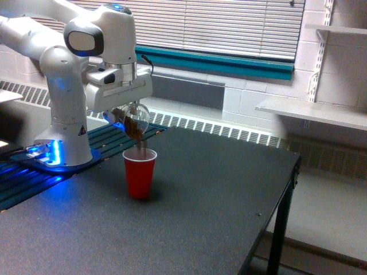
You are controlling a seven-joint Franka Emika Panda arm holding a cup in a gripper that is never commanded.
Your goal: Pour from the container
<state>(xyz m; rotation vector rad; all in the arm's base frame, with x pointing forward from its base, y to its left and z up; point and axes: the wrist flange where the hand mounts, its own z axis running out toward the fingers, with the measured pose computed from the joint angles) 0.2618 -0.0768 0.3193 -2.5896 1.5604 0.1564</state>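
The container [136, 120], a small clear rounded cup with brown stuff inside, hangs tilted with its mouth down toward the exterior view's right. My gripper [127, 112] is shut on it, just above the red cup [139, 172]. Brown stuff streams from the container's lip into the red cup's open white mouth. The red cup stands upright on the dark table [189, 206]. My fingertips are mostly hidden behind the container.
The arm's white base [66, 134] stands on the exterior view's left, with blue light glowing beside it. A radiator grille [218, 129] runs behind the table's far edge. The table's right edge [287, 183] drops off toward the floor. A white shelf [312, 112] sits at the right wall.
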